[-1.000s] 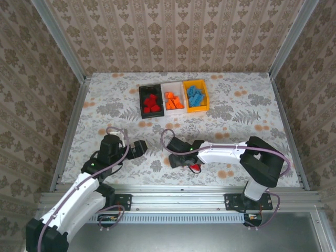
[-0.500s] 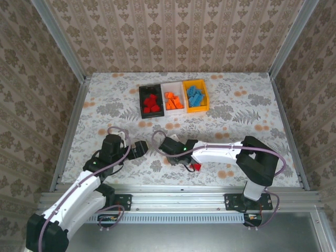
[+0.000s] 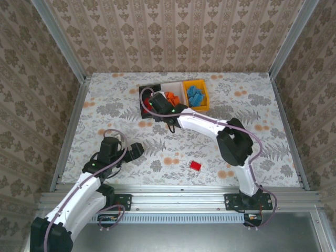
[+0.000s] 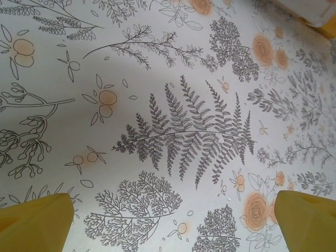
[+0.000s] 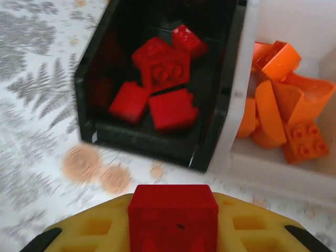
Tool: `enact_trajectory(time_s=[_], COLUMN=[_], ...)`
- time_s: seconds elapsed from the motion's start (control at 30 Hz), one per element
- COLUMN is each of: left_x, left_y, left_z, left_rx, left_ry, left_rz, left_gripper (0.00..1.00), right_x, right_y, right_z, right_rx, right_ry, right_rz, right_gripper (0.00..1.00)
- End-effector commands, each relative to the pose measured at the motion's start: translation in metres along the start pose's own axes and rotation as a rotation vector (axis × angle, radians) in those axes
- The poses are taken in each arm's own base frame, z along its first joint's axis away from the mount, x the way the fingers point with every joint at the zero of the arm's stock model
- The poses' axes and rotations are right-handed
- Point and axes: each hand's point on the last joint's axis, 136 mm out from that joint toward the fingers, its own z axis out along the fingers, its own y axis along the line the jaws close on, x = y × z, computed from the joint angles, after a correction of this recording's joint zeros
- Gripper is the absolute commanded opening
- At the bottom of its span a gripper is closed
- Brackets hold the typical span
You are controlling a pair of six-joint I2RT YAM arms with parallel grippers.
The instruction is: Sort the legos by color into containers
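Note:
My right gripper [image 5: 173, 223] is shut on a red lego [image 5: 173, 212] between its yellow fingers. It hangs just in front of the black container [image 5: 157, 143], which holds several red legos [image 5: 160, 71]. From above, the right gripper [image 3: 160, 108] covers part of that black container [image 3: 142, 90]. The white container [image 3: 172, 86] holds orange legos [image 5: 286, 115], and the orange-yellow container [image 3: 206, 97] holds blue legos [image 3: 195, 96]. One red lego [image 3: 195, 166] lies on the table near the front. My left gripper [image 3: 137, 149] is open over bare tablecloth, its fingertips [image 4: 37, 223] wide apart.
The floral tablecloth [image 3: 105, 105] is bounded by metal rails and wallpapered walls. The right arm stretches diagonally from its base to the bins, crossing the middle right of the table. A corner of the white bin [image 4: 315, 13] shows at the top right of the left wrist view.
The right gripper closed on a red lego near the front of the table and swung far forward to the black container. Another red lego stayed on the table. The left arm barely shifted.

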Motion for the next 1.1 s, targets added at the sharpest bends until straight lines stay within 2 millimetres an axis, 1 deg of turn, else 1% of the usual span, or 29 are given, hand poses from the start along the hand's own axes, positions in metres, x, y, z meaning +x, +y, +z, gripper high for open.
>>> enact_trajectory(time_s=[0.0,0.07,0.13,0.2,0.23,0.3,0.37,0.43,0.47,0.5,0.57,0.6,0.63,0.67,0.73,0.8,0.83,0.9,0.93,0.97,1.03,1.07], left_x=[0.000,0.002,0.004,0.005,0.005,0.003,0.002,0.001,0.000,0.000,0.000,0.001,0.001,0.001,0.002,0.003,0.003,0.000,0.000,0.000,0.001,0.003], left_y=[-0.007,-0.007,-0.009,-0.009,-0.010,-0.011,-0.013,-0.015,-0.015,-0.015,-0.016,-0.017,-0.018,-0.020,-0.023,-0.028,-0.031,-0.042,-0.046,-0.056,-0.071,-0.079], left_z=[-0.006,-0.006,-0.006,-0.006,-0.006,-0.007,-0.007,-0.007,-0.006,-0.006,-0.005,-0.004,-0.003,-0.001,0.002,0.008,0.010,0.014,0.017,0.019,0.025,0.029], left_rx=[0.032,0.041,0.049,0.053,0.055,0.058,0.067,0.074,0.075,0.076,0.082,0.087,0.094,0.107,0.132,0.170,0.187,0.226,0.234,0.255,0.278,0.286], left_ry=[0.010,0.016,0.025,0.032,0.032,0.028,0.024,0.022,0.020,0.021,0.025,0.029,0.032,0.033,0.034,0.033,0.031,0.014,0.012,0.012,0.029,0.047], left_rz=[-0.028,-0.039,-0.049,-0.055,-0.057,-0.062,-0.068,-0.072,-0.074,-0.074,-0.081,-0.086,-0.090,-0.096,-0.114,-0.122,-0.120,-0.096,-0.084,-0.057,-0.009,0.019], left_gripper=[1.00,1.00,1.00,1.00,1.00,1.00,1.00,1.00,1.00,1.00,1.00,1.00,1.00,1.00,1.00,1.00,1.00,1.00,1.00,1.00,1.00,1.00], right_x=[-0.014,-0.027,-0.039,-0.046,-0.047,-0.049,-0.052,-0.061,-0.066,-0.072,-0.077,-0.077,-0.074,-0.071,-0.051,-0.017,0.000,0.045,0.064,0.088,0.126,0.148], right_y=[0.000,-0.001,0.001,0.002,0.002,0.001,0.001,0.001,0.000,0.000,0.002,0.003,0.004,0.003,-0.002,-0.011,-0.016,-0.027,-0.032,-0.038,-0.050,-0.058], right_z=[0.021,0.034,0.041,0.047,0.049,0.054,0.050,0.041,0.033,0.022,0.001,-0.017,-0.028,-0.048,-0.076,-0.097,-0.103,-0.116,-0.122,-0.126,-0.138,-0.142], right_rx=[0.027,0.030,0.022,0.027,0.028,0.032,0.042,0.040,0.038,0.032,0.024,0.013,0.003,-0.009,-0.030,-0.062,-0.070,-0.072,-0.067,-0.054,-0.011,0.016], right_ry=[0.002,-0.010,-0.025,-0.027,-0.026,-0.017,-0.008,-0.031,-0.044,-0.062,-0.100,-0.129,-0.143,-0.170,-0.189,-0.168,-0.151,-0.085,-0.054,-0.012,0.045,0.088], right_rz=[-0.055,-0.058,-0.066,-0.080,-0.084,-0.091,-0.114,-0.119,-0.115,-0.110,-0.101,-0.097,-0.095,-0.086,-0.052,0.008,0.030,0.057,0.063,0.057,0.049,0.042], right_gripper=[0.33,0.33,0.33,0.34,0.36,0.47,0.59,0.61,0.61,0.61,0.61,0.62,0.62,0.62,0.64,0.66,0.67,0.69,0.70,0.71,0.72,0.73])
